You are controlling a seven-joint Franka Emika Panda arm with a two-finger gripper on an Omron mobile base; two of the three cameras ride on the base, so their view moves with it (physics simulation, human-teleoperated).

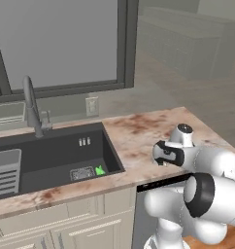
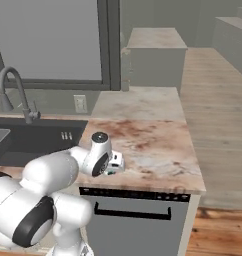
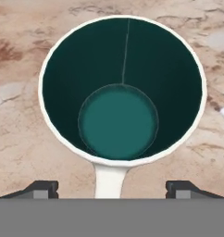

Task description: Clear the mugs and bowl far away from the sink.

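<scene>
Directly below, teal mug (image 3: 118,92) upright on marbled counter (image 3: 21,134), no legible writing, pincer (image 3: 111,187) tips apart, nothing held

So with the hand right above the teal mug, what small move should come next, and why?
Probably close the gripper on the teal mug. The hand view looks straight down into it, upright on the counter, with a finger tip on each side of its pale handle and nothing gripped yet.

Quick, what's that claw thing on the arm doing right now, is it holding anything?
End effector: open, holding nothing; its fingertips stand wide apart just above the teal mug on the counter.
</scene>
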